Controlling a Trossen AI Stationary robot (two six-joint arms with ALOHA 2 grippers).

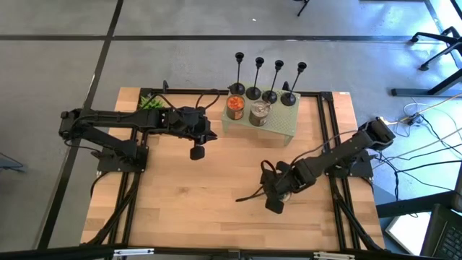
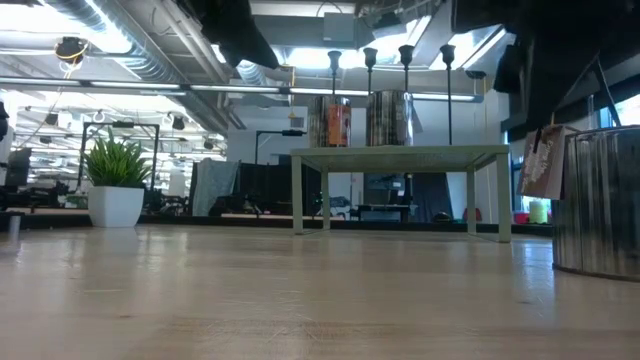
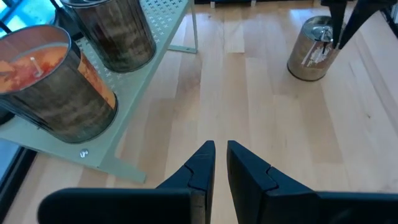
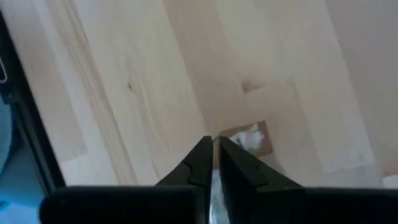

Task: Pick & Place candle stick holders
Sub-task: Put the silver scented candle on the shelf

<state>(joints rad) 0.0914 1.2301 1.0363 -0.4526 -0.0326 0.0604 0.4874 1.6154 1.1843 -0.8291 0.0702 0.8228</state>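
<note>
Upright, four slim black candle stick holders (image 1: 268, 81) on the shelf (image 1: 278, 127).

Right gripper (image 4: 214, 152) with dark fingers (image 4: 198, 163) nearly closed together, pale wooden table (image 4: 143, 81) below, black frame edge (image 4: 28, 124), small brown tag (image 4: 252, 138) with a white patch, possibly a label

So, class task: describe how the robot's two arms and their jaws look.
Both arms are dark, jointed and slim, trailing black cables. The left gripper and right gripper each end in two black, wedge-shaped jaws tapering to points. No markings show.
</note>
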